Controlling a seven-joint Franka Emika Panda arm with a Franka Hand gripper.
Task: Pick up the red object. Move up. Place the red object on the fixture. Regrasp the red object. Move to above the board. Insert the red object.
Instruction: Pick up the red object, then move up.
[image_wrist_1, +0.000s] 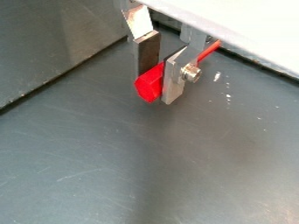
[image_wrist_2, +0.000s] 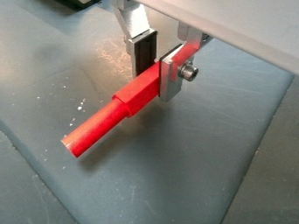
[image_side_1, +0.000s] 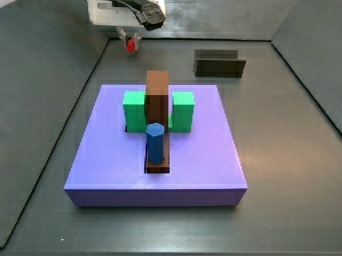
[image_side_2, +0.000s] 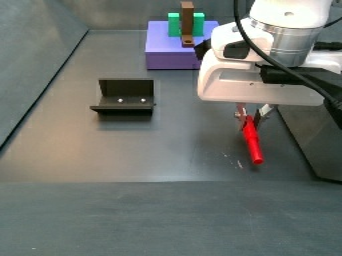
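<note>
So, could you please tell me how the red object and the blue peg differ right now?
Colour: the red object is bright red, the blue peg blue. Hold: the gripper, off beside the board, is shut on the red object, while nothing grips the blue peg. Pose: the red object is held about level in the fingers, its tip near the floor; the blue peg stands upright on the board. Both are small elongated pegs.

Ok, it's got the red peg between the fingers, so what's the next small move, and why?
Probably a straight lift. The gripper is shut on one end of the red object, which in a side view lies about level with its free tip towards the camera. The fixture stands apart, so raise first, then carry across.
</note>
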